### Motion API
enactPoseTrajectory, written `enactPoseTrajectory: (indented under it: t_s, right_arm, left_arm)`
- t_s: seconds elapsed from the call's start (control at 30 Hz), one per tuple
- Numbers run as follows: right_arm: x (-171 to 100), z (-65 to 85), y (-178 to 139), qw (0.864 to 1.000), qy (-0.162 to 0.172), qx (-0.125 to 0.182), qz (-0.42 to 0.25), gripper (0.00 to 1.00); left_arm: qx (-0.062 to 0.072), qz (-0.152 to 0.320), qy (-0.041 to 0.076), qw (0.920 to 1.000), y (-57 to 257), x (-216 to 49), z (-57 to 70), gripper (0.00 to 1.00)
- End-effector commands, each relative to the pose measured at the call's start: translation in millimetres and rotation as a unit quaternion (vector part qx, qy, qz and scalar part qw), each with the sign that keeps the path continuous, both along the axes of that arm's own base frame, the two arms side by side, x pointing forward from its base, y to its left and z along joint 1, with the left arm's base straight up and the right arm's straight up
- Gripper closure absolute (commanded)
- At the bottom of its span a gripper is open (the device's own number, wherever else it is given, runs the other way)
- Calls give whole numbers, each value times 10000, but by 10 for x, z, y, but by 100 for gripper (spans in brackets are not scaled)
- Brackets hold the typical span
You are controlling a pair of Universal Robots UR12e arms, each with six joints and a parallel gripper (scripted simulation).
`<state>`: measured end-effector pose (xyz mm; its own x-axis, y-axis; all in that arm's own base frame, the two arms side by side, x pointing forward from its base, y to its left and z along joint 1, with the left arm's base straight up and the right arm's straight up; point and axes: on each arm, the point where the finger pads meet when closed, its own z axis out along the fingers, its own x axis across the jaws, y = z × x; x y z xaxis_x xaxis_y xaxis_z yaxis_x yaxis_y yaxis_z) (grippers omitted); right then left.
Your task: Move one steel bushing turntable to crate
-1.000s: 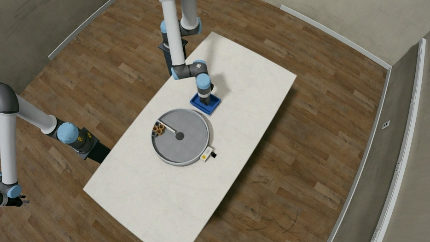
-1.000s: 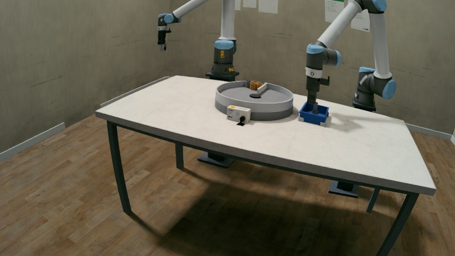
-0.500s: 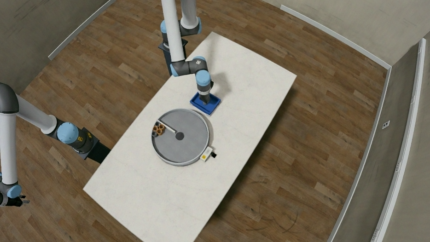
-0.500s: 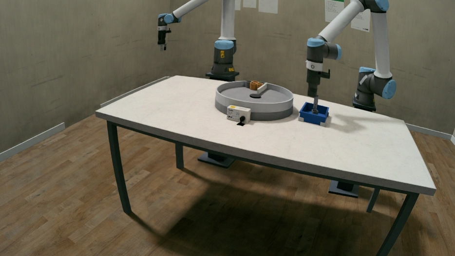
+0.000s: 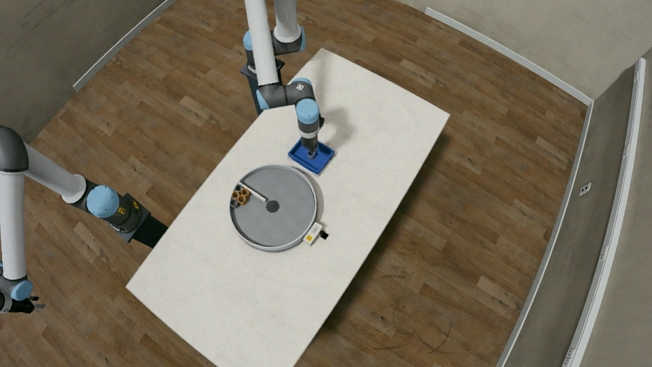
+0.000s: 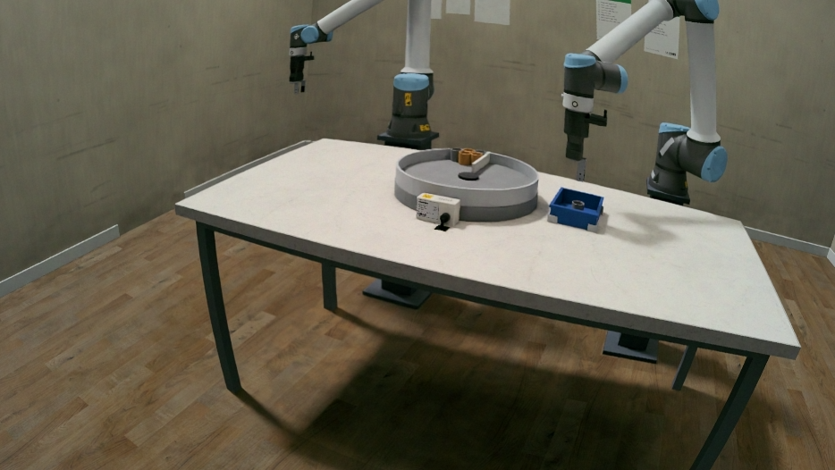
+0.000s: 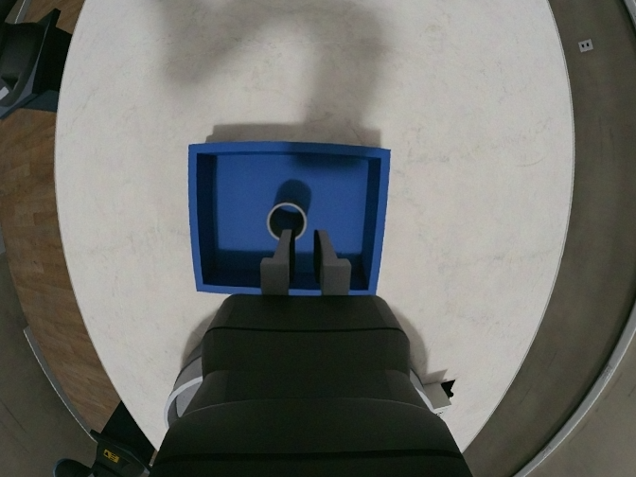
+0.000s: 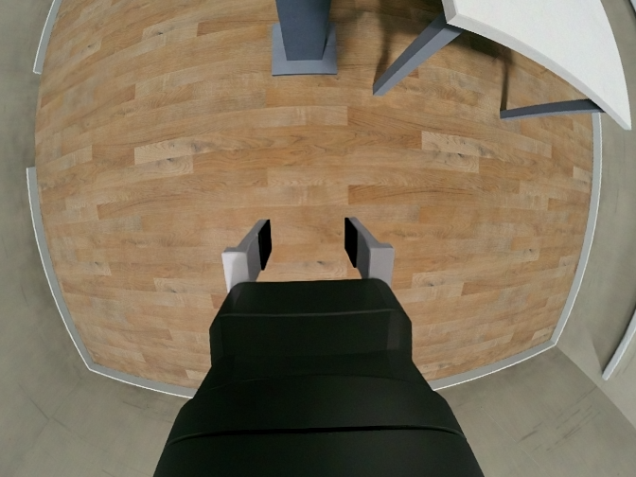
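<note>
A steel bushing [image 5: 310,155] [image 6: 577,205] [image 7: 268,221] stands upright near the middle of the blue crate [image 5: 303,165] [image 6: 569,217] [image 7: 192,215]. The crate looks level at its pale corner guides [image 6: 592,228]. My left gripper [image 6: 580,176] [image 7: 304,245] is partly open and empty, above the crate and clear of the bushing. My right gripper [image 5: 40,302] [image 6: 299,89] [image 8: 308,233] is open and empty, far off the table. On the turntable [image 5: 283,227] [image 6: 496,204], several orange-brown bushings [image 5: 241,199] [image 6: 466,156] and dark steel ones [image 5: 234,204] [image 6: 455,154] cluster at the rim.
A straight bar [image 5: 253,191] [image 6: 481,162] runs inward from the turntable's rim, beside the cluster. A white box [image 5: 313,233] [image 6: 438,208] with a black knob stands against the turntable's outer side. The turntable's wall stands close to the crate on the pale table [image 5: 205,282] [image 6: 291,198].
</note>
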<state>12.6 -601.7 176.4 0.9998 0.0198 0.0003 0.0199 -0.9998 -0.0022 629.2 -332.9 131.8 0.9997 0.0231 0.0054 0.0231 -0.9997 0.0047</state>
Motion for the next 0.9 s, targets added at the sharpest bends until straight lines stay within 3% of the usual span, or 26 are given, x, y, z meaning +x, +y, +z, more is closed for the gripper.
enactPoseTrajectory:
  t_s: [0.0, 0.87]
  right_arm:
    - [-6, 6, -22, 10000, 1, -11, 0, 0]
    - [-6, 6, -22, 10000, 1, -11, 0, 0]
  left_arm:
    - [1, 8, 6, 10000, 7, 10, 75, 62]
    - [15, 8, 21, 10000, 19, -2, 45, 62]
